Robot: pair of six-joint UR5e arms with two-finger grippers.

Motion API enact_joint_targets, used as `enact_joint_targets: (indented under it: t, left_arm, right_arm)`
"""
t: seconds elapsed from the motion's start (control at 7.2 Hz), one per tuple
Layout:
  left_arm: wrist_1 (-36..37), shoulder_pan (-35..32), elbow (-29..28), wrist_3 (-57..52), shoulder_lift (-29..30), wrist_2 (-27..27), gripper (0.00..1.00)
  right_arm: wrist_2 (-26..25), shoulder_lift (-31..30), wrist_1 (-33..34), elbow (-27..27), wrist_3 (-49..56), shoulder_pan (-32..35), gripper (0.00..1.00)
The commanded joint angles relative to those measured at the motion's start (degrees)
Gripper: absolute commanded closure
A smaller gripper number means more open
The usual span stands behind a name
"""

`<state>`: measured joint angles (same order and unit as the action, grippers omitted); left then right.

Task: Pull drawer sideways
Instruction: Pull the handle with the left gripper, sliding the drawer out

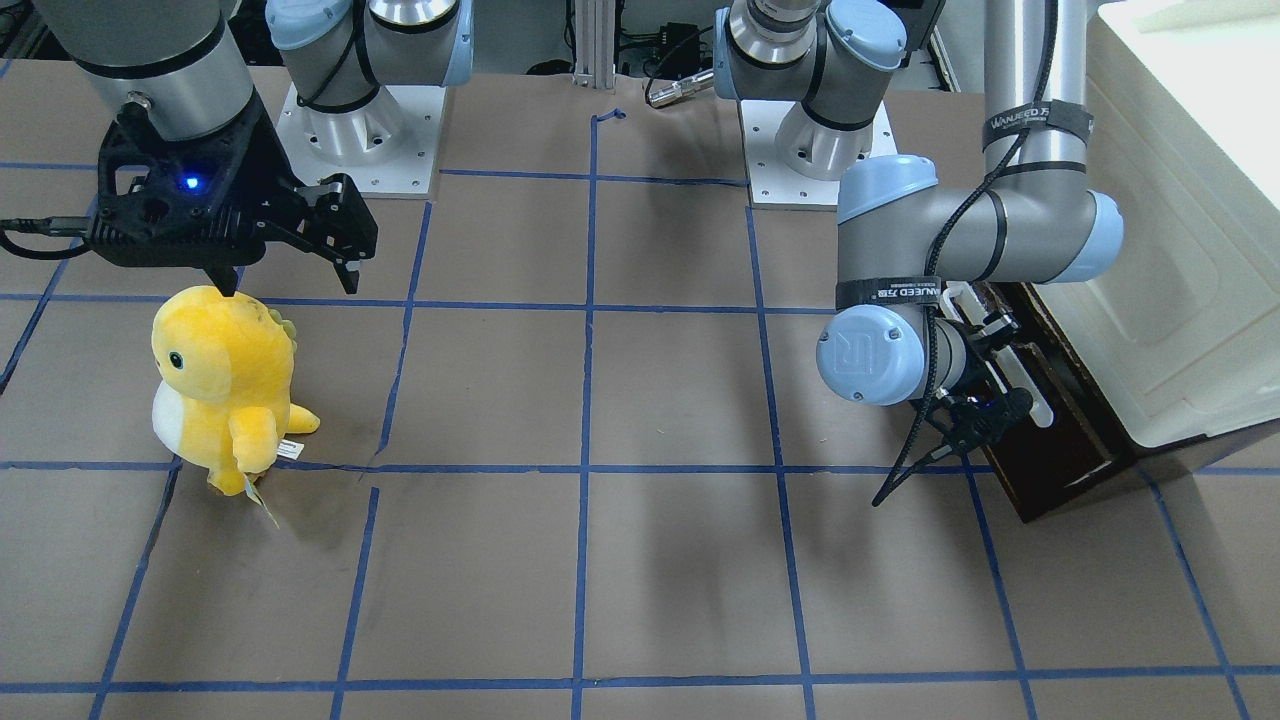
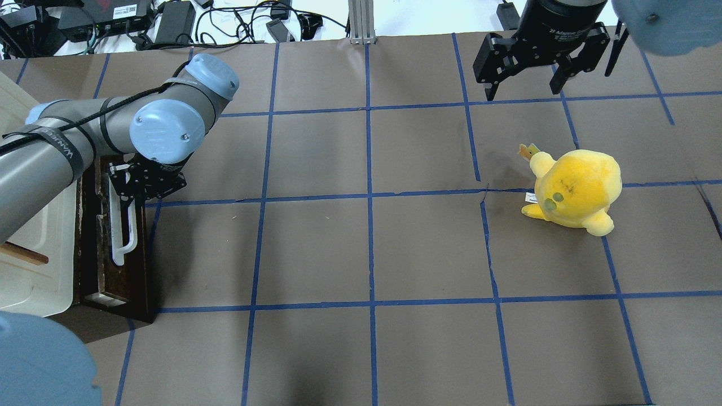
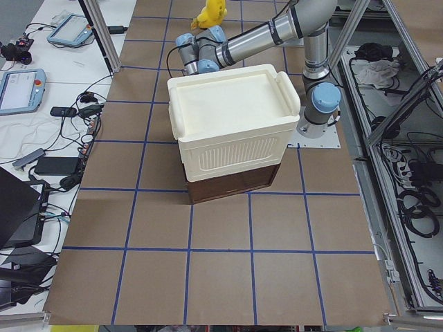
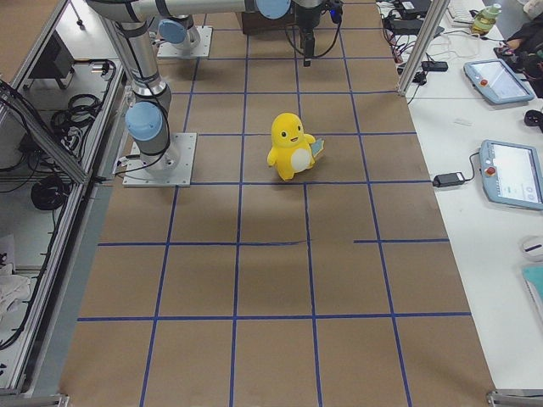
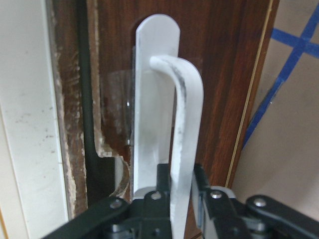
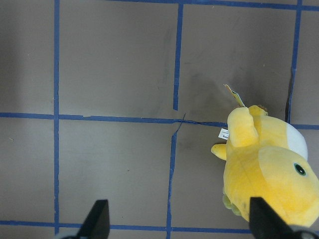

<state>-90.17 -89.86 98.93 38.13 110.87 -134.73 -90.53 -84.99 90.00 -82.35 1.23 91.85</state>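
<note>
The dark brown drawer (image 2: 93, 248) sits low in the cream-white cabinet (image 2: 34, 265) at the table's left end. It also shows in the front view (image 1: 1065, 450) and the left side view (image 3: 232, 185). Its white bar handle (image 2: 119, 239) runs along the front. My left gripper (image 2: 132, 189) is shut on the middle of that handle. The left wrist view shows both fingers (image 5: 163, 181) pressed on the white bar (image 5: 185, 124). My right gripper (image 2: 523, 93) hangs open and empty far off at the right, above the table.
A yellow plush dinosaur (image 2: 572, 192) stands on the brown paper table cover, just below my right gripper; it also shows in the right wrist view (image 6: 269, 169). Blue tape lines grid the table. Cables and power bricks (image 2: 169, 20) lie beyond the far edge.
</note>
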Motion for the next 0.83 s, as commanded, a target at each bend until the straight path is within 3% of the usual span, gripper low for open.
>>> enact_joint_targets:
  t: [0.0, 0.69]
  left_arm:
    - [-0.36, -0.93, -0.05, 0.19, -0.04, 0.09, 1.00]
    - [-2.03, -3.13, -0.05, 0.46, -0.57, 0.61, 1.00]
  right_arm:
    - [0.00, 0.00, 0.00, 0.00, 0.09, 0.00, 0.00]
    - [0.00, 0.00, 0.00, 0.00, 0.00, 0.00, 0.00]
